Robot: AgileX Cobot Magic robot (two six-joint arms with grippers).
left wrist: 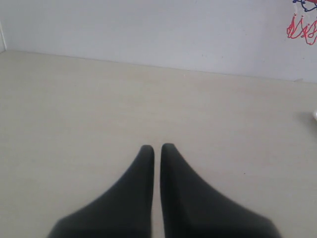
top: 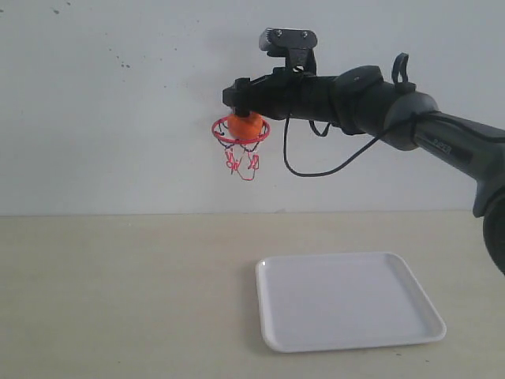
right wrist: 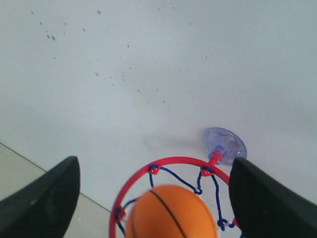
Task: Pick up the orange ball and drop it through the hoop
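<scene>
The orange ball [top: 245, 125] sits in the mouth of the hoop [top: 240, 140], just under my right gripper [top: 240, 105]. In the right wrist view the orange ball [right wrist: 171, 213] lies inside the red ring of the hoop [right wrist: 163, 161], free of both fingers; my right gripper [right wrist: 154, 166] is open wide around it. The hoop's round suction mount [right wrist: 225, 145] sticks to the wall. My left gripper [left wrist: 157, 147] is shut with nothing in it, low over the table; the hoop's net [left wrist: 302, 27] shows far off.
A white tray [top: 347, 300] lies on the beige table below and to the right of the hoop. The white wall stands directly behind the hoop. A black cable [top: 316, 170] hangs under the right arm.
</scene>
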